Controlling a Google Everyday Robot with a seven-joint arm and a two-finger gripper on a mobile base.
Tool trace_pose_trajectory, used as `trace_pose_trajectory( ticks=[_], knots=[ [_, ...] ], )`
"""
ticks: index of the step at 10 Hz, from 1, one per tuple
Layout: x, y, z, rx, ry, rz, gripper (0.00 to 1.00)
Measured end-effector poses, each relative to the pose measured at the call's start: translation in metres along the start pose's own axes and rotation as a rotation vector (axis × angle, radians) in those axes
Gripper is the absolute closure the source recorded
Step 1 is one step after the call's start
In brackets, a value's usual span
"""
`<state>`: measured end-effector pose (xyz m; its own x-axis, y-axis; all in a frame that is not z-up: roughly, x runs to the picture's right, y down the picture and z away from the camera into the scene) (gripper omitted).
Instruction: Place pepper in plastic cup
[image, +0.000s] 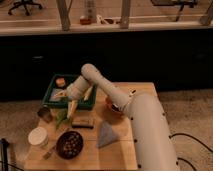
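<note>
My gripper (70, 104) hangs over the front edge of the green bin (54, 90), pointing down toward the table. A small bright green pepper (62, 118) shows just below and left of the gripper, by the bin's front edge. I cannot tell whether the gripper touches it. A small translucent plastic cup (44, 114) stands on the table just left of the pepper. My white arm (125, 107) reaches in from the lower right.
The bin holds an orange item (60, 81) and pale yellow elongated items (61, 93). On the wooden table stand a white round container (38, 136), a dark bowl (69, 144), a dark flat bar (82, 122), a grey folded cloth (106, 134) and an orange bowl (112, 106).
</note>
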<state>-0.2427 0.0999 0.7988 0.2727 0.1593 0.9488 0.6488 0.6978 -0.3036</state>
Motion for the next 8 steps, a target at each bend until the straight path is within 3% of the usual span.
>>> trace_pose_trajectory(
  ticks=[8],
  knots=[
    [-0.0007, -0.0006, -0.0026, 0.003, 0.003, 0.003, 0.20]
  ],
)
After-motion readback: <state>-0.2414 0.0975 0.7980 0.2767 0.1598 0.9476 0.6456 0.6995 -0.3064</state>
